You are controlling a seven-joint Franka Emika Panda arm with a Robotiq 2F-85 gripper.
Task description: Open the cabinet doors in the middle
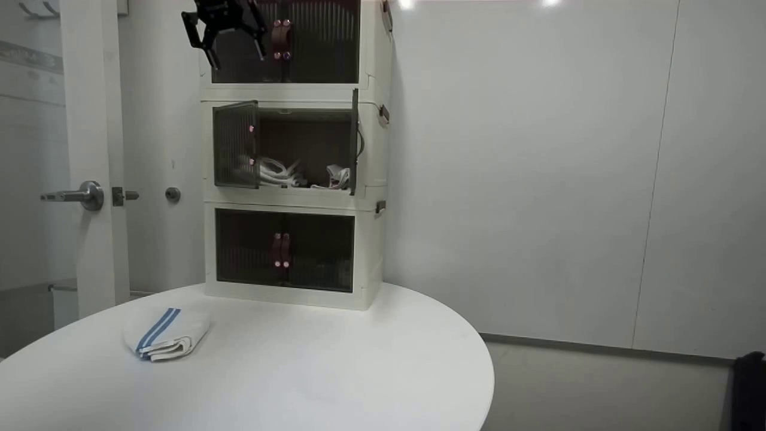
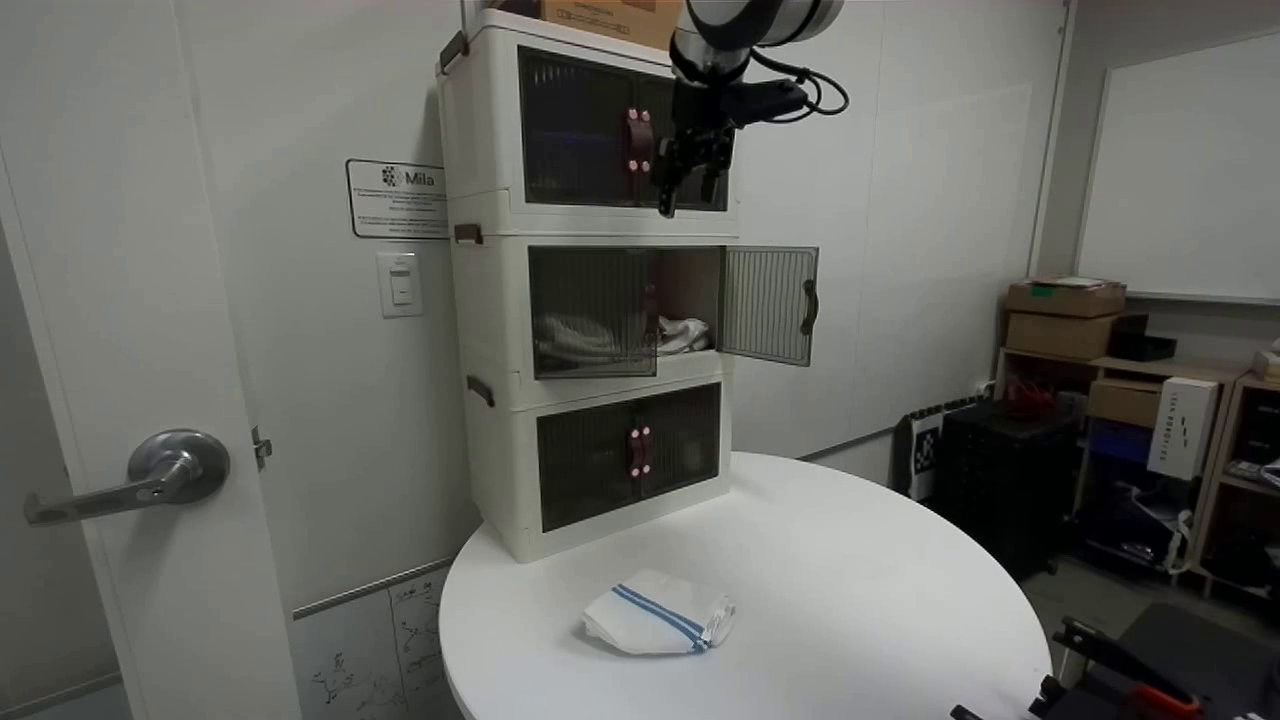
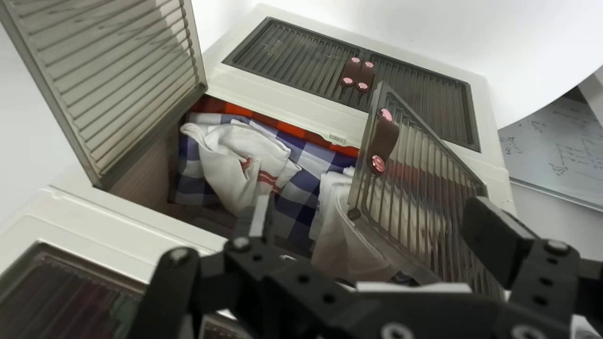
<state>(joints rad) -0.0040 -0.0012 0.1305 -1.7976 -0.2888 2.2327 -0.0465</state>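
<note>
1. ribbed, tinted cabinet doors (image 1: 234, 145) swung outward on the middle box (image 2: 488, 310), by the edge of the round table (image 1: 335, 371).
2. inside i see blue-checked fabric (image 3: 297, 200) and crumpled white cloths (image 3: 231, 155).
3. the gripper (image 1: 239, 62) hangs higher, spread wide.
4. folded blue-striped towel (image 2: 655, 612) near the table's edge.

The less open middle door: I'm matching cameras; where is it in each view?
In an exterior view: this middle door, left of centre.
In an exterior view: this middle door, near centre.
In the wrist view: this middle door, right of centre, partly behind the gripper.
Shared landmark: closed bottom doors.
</note>
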